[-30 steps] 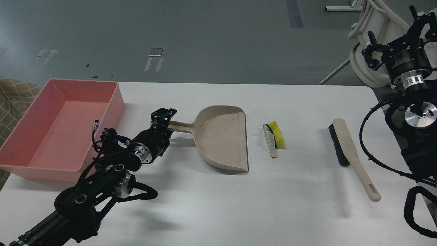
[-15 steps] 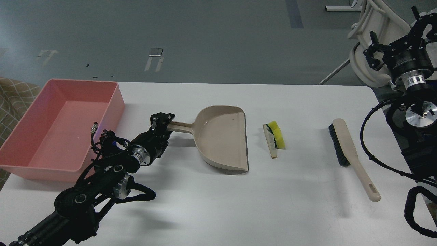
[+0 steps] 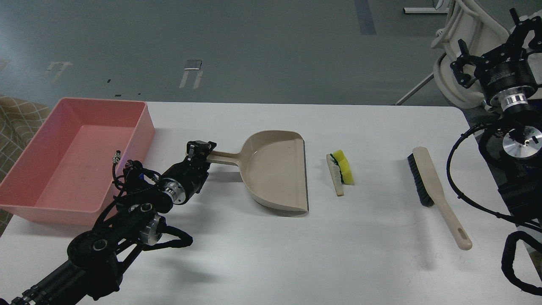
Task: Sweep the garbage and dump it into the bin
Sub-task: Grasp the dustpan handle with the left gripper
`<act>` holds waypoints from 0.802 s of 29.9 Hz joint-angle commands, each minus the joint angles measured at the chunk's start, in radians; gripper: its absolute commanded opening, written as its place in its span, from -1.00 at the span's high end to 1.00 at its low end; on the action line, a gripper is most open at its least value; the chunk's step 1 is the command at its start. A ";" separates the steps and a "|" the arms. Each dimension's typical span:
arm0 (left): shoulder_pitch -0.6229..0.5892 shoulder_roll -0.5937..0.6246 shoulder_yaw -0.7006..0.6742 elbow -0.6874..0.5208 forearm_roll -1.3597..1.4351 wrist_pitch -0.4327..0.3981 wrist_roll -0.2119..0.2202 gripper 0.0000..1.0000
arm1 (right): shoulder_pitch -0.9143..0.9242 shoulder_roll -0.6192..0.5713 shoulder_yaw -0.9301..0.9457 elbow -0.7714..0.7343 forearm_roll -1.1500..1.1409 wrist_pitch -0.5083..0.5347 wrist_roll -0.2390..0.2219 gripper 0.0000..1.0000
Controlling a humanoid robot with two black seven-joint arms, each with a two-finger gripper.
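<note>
Garbage [image 3: 341, 173], a yellow sponge with a dark green layer leaning against a white bread slice with tan crust, lies on the white worktop [image 3: 271, 254] just beside the open lip of the beige dustpan [image 3: 277, 169], between the dustpan and the beige brush [image 3: 436, 190]. The brush lies well to the right with its black bristles facing the garbage. The pink bin [image 3: 139, 127] sits at the worktop's left edge, its interior bare.

Left end effector [image 3: 200, 149] is at the tip of the dustpan handle; its dark fingers overlap the handle end, but whether they are closed on it cannot be told from this angle. The dustpan rests flat on the worktop.

Right end effector [image 3: 487, 55] is raised beyond the worktop's far right corner, in front of a white chair [image 3: 461, 42], its fingers spread apart and holding nothing.
</note>
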State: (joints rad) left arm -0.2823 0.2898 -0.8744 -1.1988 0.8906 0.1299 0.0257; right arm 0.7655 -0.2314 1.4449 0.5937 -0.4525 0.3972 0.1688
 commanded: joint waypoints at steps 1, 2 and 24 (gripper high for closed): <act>-0.006 0.003 0.000 -0.001 0.001 0.000 -0.001 0.40 | 0.000 0.000 0.000 0.000 0.000 0.000 0.000 -1.00; -0.008 0.003 0.000 -0.001 0.001 -0.001 -0.001 0.43 | 0.000 0.000 0.000 0.000 0.000 0.000 0.000 -1.00; -0.017 0.009 0.000 -0.013 0.004 -0.010 -0.013 0.69 | -0.002 0.000 0.000 0.000 0.000 0.000 0.002 -1.00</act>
State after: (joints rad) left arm -0.2952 0.2990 -0.8742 -1.2084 0.8943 0.1245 0.0207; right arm 0.7639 -0.2319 1.4449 0.5937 -0.4527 0.3975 0.1696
